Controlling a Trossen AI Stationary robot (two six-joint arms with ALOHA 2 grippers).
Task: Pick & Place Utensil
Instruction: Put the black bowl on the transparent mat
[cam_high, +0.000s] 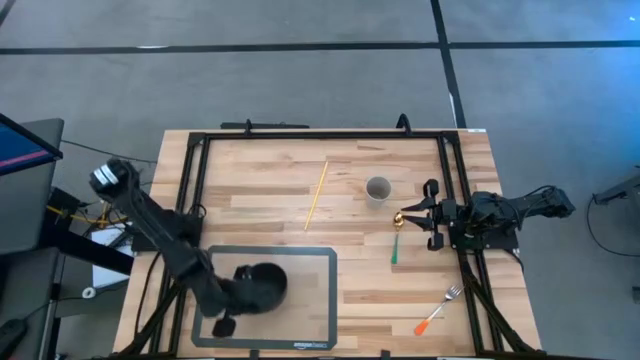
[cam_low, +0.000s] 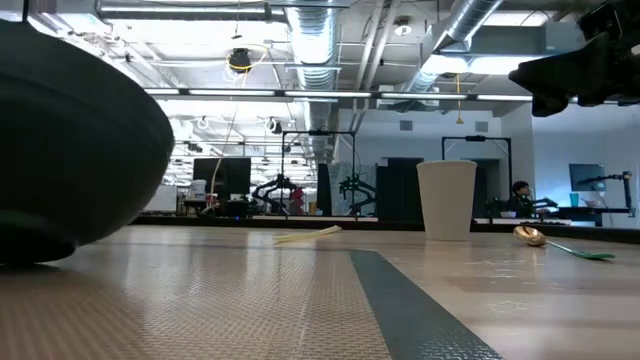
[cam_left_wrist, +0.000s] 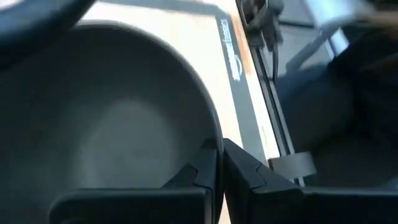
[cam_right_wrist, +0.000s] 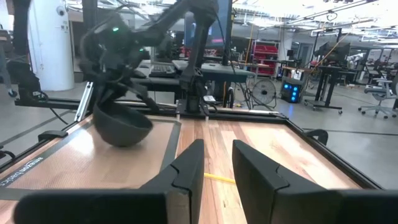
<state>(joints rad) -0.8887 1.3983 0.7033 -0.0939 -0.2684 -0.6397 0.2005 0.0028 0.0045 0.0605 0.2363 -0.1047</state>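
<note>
A black bowl (cam_high: 262, 284) sits over a grey mat (cam_high: 318, 300) near the table's near-left corner, and my left gripper (cam_high: 230, 303) is shut on it. A spoon (cam_high: 397, 234) with a gold bowl and a green handle lies flat on the wood towards the right. My right gripper (cam_high: 408, 214) is open and hangs above the spoon's gold end, pointing toward the table's left; it shows raised in the low view (cam_low: 575, 65). In the right wrist view nothing lies between its fingers (cam_right_wrist: 217, 163). My left gripper holds the black bowl by its rim (cam_left_wrist: 215, 134), pinched with one finger (cam_left_wrist: 202, 169) inside the bowl and the other (cam_left_wrist: 245, 171) outside. The fingers come across the rim from the table's near-left side. Whether the bowl is clear of the mat, I cannot tell.
A white cup (cam_high: 377, 188) stands upright far of the spoon. A pair of yellow chopsticks (cam_high: 316, 195) lies near the table's middle. A fork with an orange handle (cam_high: 437, 310) lies by the near-right corner. A black rail frame (cam_high: 455, 180) borders the table.
</note>
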